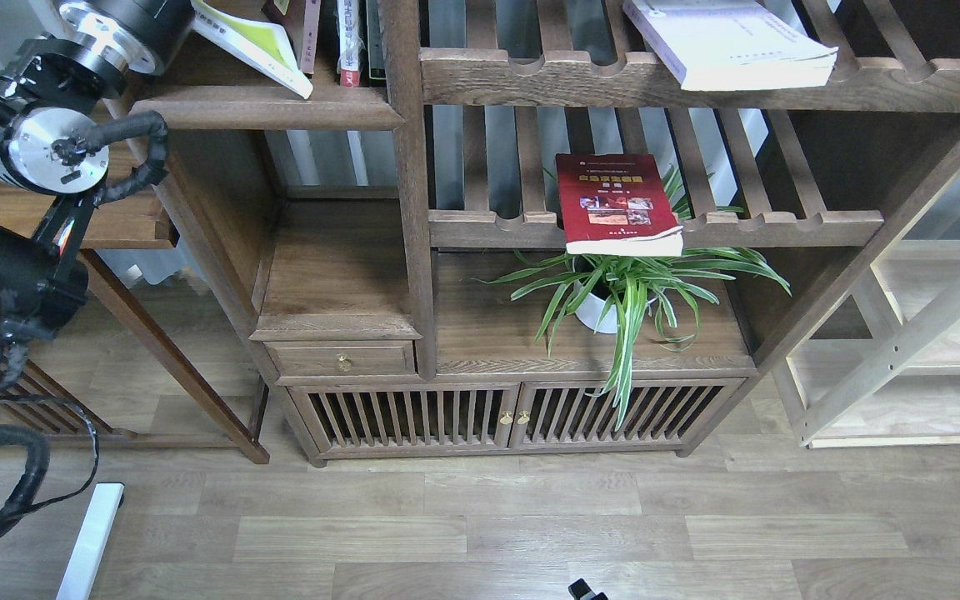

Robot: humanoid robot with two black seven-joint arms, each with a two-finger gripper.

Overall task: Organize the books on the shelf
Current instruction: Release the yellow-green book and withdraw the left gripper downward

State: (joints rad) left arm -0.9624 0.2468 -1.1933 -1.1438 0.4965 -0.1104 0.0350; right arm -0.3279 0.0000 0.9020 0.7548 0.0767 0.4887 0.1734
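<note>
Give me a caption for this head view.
Robot's left arm reaches toward the yellow-green book on the solid shelf; red book and white book wait on slatted shelves.

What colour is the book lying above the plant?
Dark red book with a gold title band; head view.

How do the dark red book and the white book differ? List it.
The dark red book has photos and a gold title band; the white book looks plain. The red one lies on the middle slatted shelf, the white one on the slatted shelf above. Both lie flat, overhanging the front rail.
</note>
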